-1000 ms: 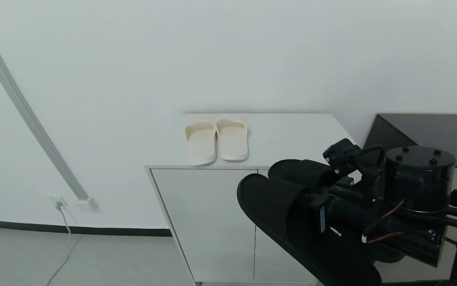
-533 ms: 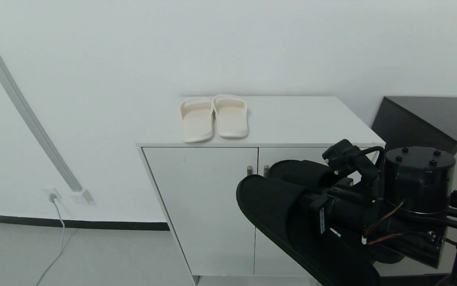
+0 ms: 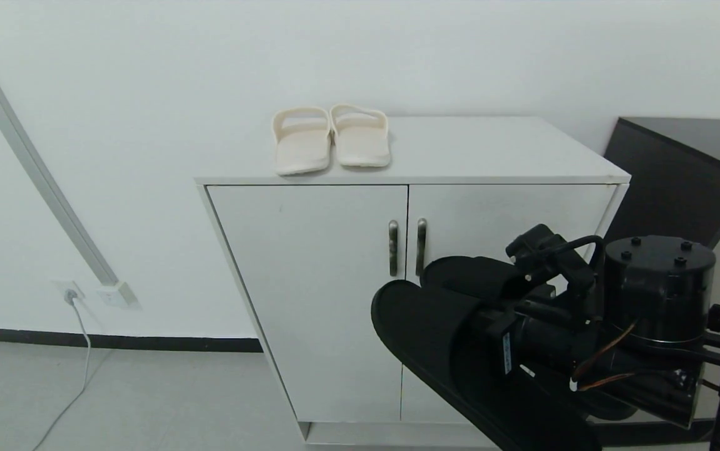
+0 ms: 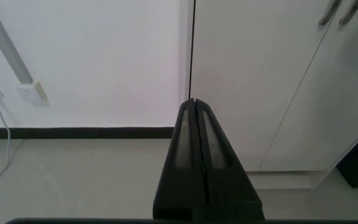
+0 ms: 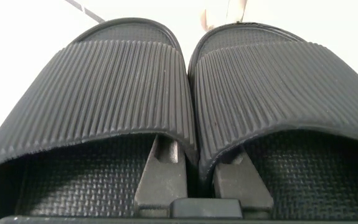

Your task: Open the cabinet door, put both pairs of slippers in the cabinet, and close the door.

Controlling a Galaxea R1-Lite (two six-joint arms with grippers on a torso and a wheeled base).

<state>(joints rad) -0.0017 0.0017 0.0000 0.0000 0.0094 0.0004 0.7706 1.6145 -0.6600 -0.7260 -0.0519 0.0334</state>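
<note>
Ahead of the right gripper (image 5: 197, 179), beyond the toes of what it carries, stands the white cabinet (image 3: 310, 282) with both doors flush and closed, so its inside is hidden. The two upright handles (image 3: 392, 247) sit side by side at the centre seam, just past the carried load and slightly above it. The right gripper is clamped on the black slippers (image 3: 435, 319). Its fingers (image 5: 161, 177) reach in under the ribbed straps and pinch the two touching inner walls together, so the pair is held side by side, soles down and toes pointing toward the doors. Higher up and farther off, the cream slippers (image 3: 332, 139) rest as a close pair on the cabinet top (image 3: 491, 150), near its front edge and toward its left end. To the gripper's right, a dark unit (image 3: 673, 181) stands close against the cabinet's side. The left gripper (image 4: 193, 118) is empty, its fingers pressed flat together, and it hangs low over the floor (image 3: 116, 401) facing the cabinet's left front corner. Open floor runs along the wall (image 3: 147, 94) on that side, crossed only by a cable (image 3: 75, 382) dropping from a socket (image 3: 69, 291).
</note>
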